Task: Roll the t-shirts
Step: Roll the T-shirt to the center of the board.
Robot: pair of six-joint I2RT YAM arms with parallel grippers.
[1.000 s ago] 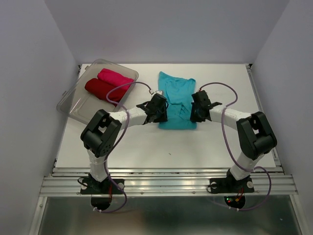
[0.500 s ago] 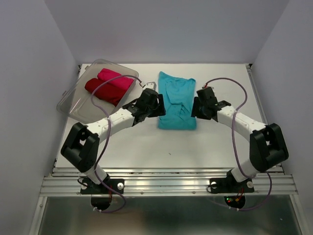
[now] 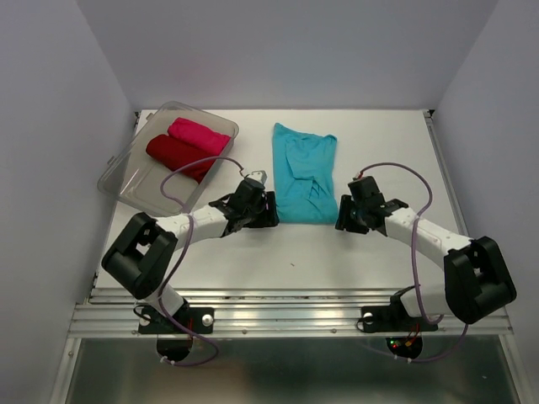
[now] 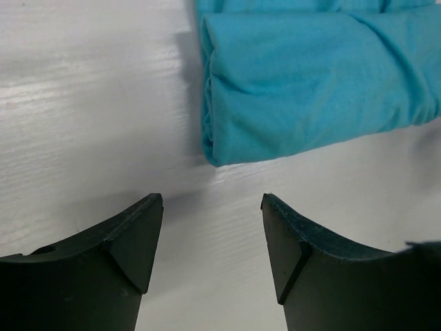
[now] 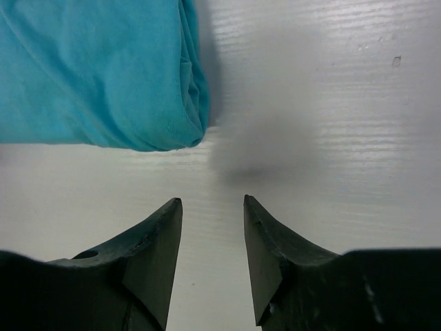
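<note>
Top external, turquoise t-shirt between left gripper and right gripper

White table fills the middle, faint streaky grain. Plain pale grey walls: back wall at 12 o'clock, left wall at 9, right wall at 3. Ribbed metal rail along the table's near edge at 6, dull metal sheet below. Clear plastic tub at 10. Even light, soft shadows.
</note>
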